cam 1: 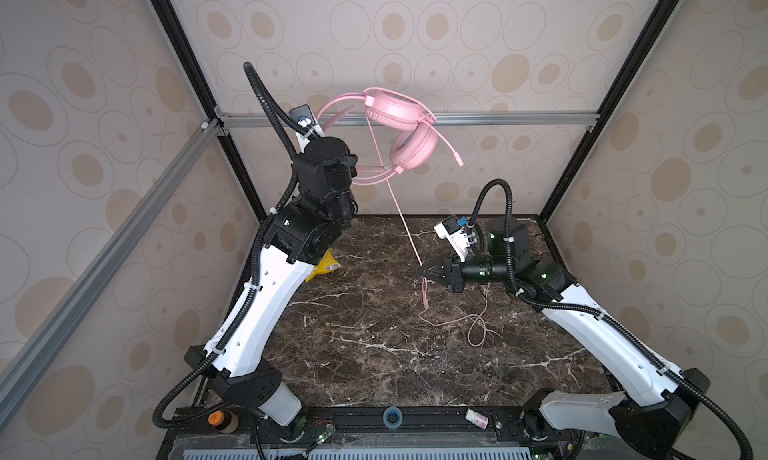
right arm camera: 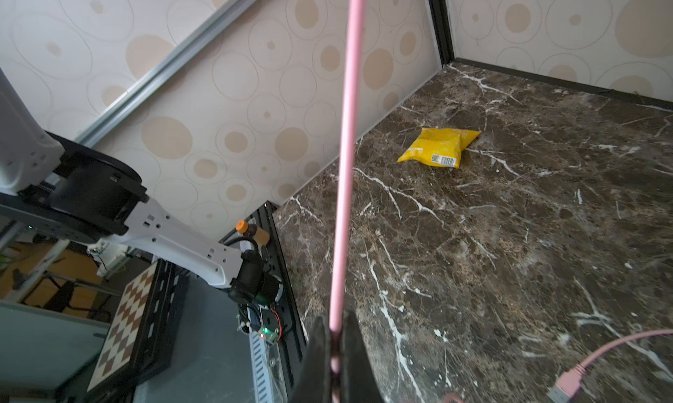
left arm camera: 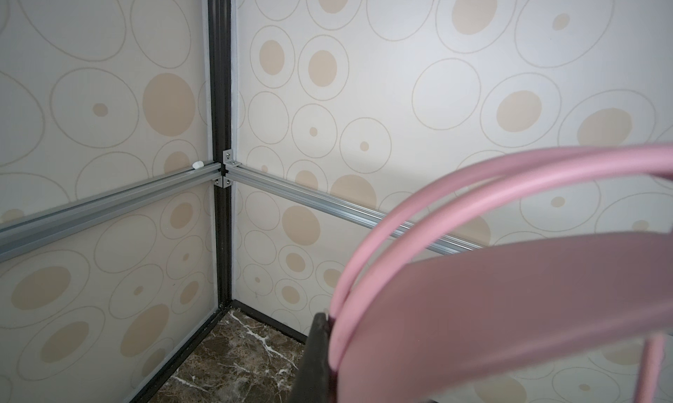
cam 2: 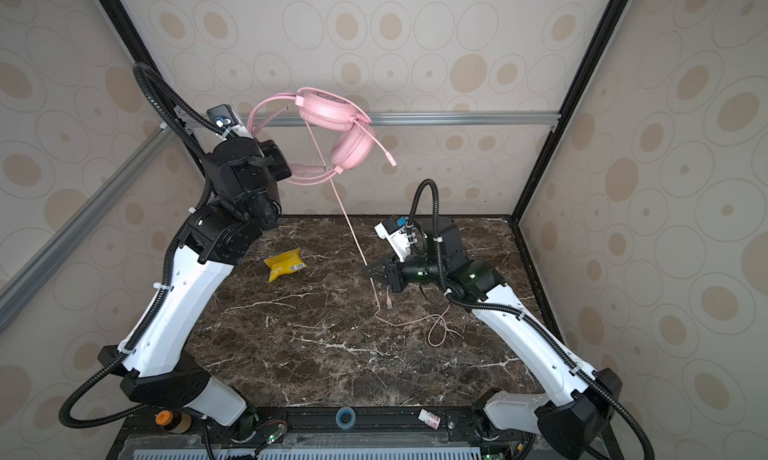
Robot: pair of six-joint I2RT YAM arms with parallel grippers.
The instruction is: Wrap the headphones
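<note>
Dark marble table [cam 1: 374,354], circle-patterned walls [cam 1: 457,42]; left hand [cam 2: 286,169] clamps headphones [cam 1: 392,113] aloft, right hand [cam 1: 428,271] pinches cable [cam 1: 401,212].

A yellow snack packet [cam 2: 284,264] lies flat on the dark marble tabletop [cam 2: 332,354], towards its far left. Along the black front rail [cam 2: 395,421] sit an orange-capped brown bottle [cam 2: 168,420], a blue roll of tape [cam 2: 344,417] and a small white bottle [cam 2: 429,418] lying on its side.

Both top views were evenly and brightly lit by diffuse light, and only faint shadows were cast on the back wall [cam 2: 415,30]. The frame uprights [cam 1: 615,104] were splayed outward by the wide-angle lens. The headphones [left arm camera: 510,292] were rendered blurred close to the left wrist lens.
</note>
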